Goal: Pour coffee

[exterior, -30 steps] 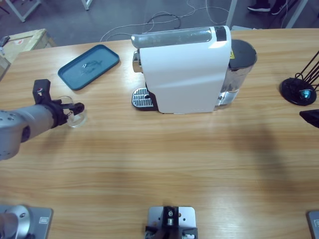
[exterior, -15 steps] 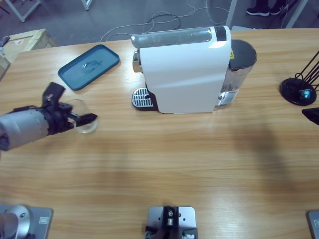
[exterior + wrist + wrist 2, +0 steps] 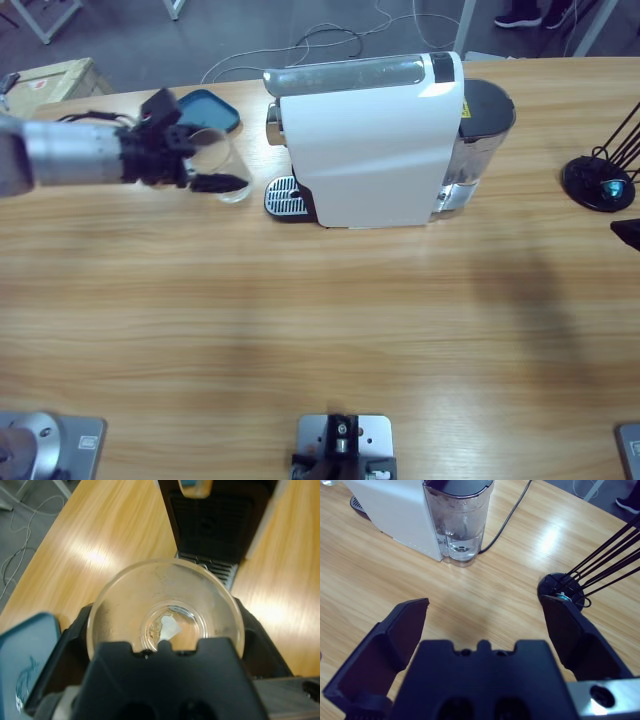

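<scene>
While I watch the feeds, I log this:

Coffee (image 3: 167, 626): none that I can see in the glass; from the wrist camera I see only a small pale fleck at the bottom through the open mouth.

Glass (image 3: 228, 165): held in the air near the table's far left part, just beside the drip tray, not touching it as far as I can see. Its mouth faces up, its base down toward the table, so its long axis stands roughly upright.

Left gripper (image 3: 205, 160): both black jaws are clamped on the glass, one on each side of its wall.

Drip tray (image 3: 284, 196): a grated black and silver platform at the machine's left foot, straight ahead of the glass in the left wrist view.

Coffee machine (image 3: 375, 140): white body, clear water tank (image 3: 460, 522) at its right end with water in it.

Blue tray (image 3: 212, 108): behind the gripper, partly hidden by my arm.

Right gripper (image 3: 487, 617): jaws spread wide over bare table (image 3: 330, 320), near a black stand (image 3: 562, 592) with thin rods.
</scene>
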